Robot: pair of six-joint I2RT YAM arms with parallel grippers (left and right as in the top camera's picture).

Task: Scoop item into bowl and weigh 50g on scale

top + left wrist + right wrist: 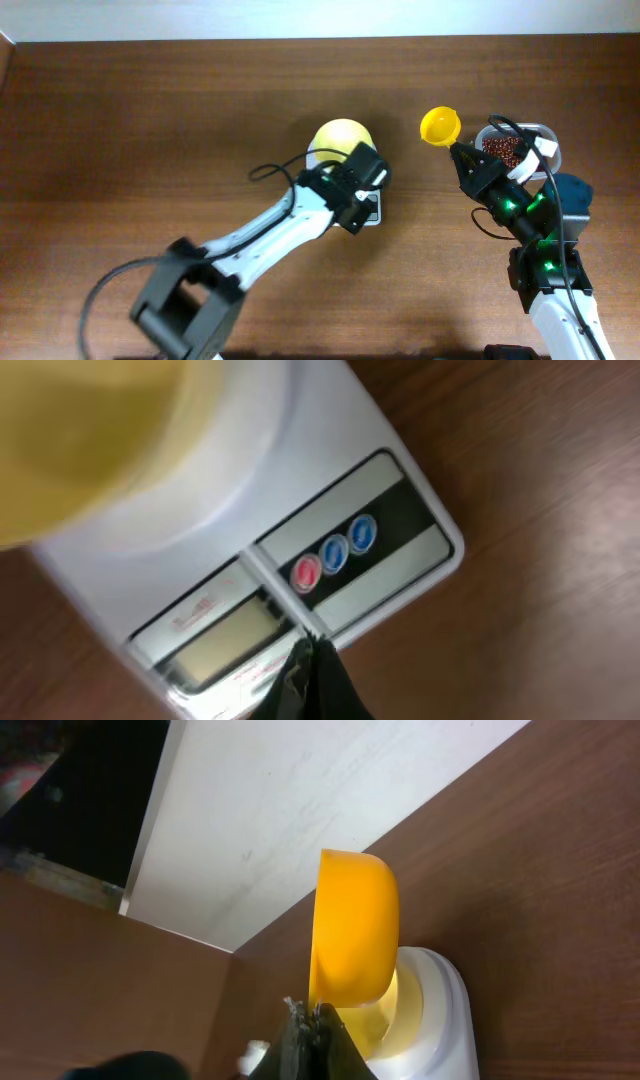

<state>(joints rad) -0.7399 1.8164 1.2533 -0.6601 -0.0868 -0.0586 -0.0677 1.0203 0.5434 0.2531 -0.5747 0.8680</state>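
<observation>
Over on the left of the surface (150,130), the left arm reaches in toward the middle, and its left hand (308,660) sits low at the display edge of the scale (320,450). The fingers are pinched to a point with nothing between them. Whether they touch the scale I cannot tell. Just past it, the bowl (342,137) sits on the platform, pale yellow, and no load shows in it from above. It looks light, so a nudge could slide it. Moving right, the scoop (440,125) hovers between the bowl and the container (545,135), its cup looking bare from overhead. The right hand (310,1025) is clamped tight on the handle, and that is the place to hold it: stiff plastic, light, with the cup kept free. Far right now, and the beans (505,150) lie heaped in that clear container, just beside the right hand. They are tiny, hard and loose, so they will roll and scatter. Fingers are no use on them, and a level scoop is the only way. The run across to the bowl is open, but the left hand crowds the bowl's near side, and any weight it puts on the scale would spoil the reading.
</observation>
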